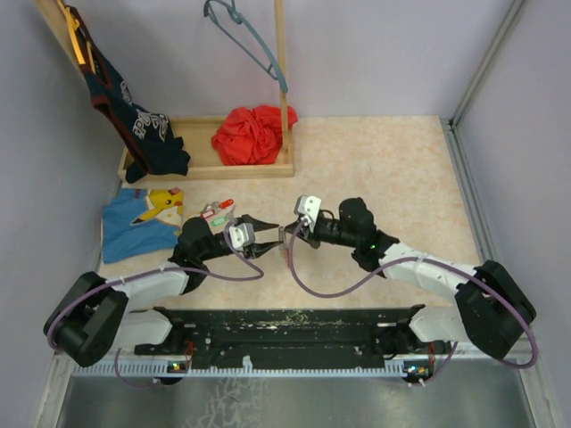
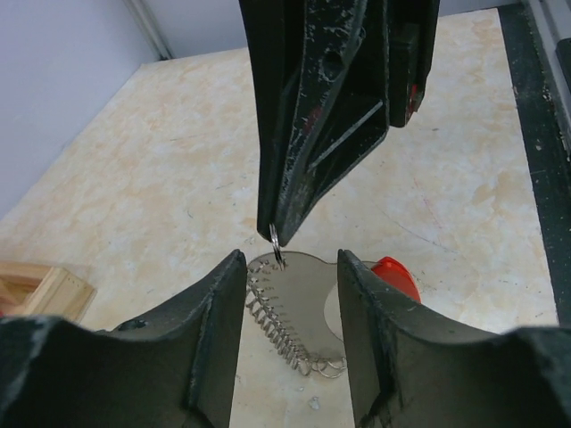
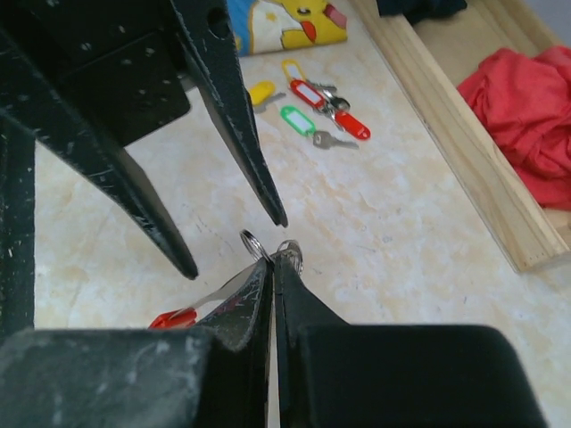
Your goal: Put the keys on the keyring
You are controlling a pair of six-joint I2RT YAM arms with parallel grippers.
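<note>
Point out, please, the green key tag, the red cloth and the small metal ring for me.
green key tag (image 3: 297, 120), right wrist view, middle of the plastic tag.
red cloth (image 1: 254, 134), top external view, centre of the bundle.
small metal ring (image 2: 276, 241), left wrist view, on its wire.

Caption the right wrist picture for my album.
Shut right gripper pinches the keyring; open left gripper faces it; keys lie beyond.

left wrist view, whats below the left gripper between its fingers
The keyring shows inside the open left gripper: grey plate, wire coil, red piece. The right gripper pinches its small ring. One finger covers part of the red piece and plate.
</note>
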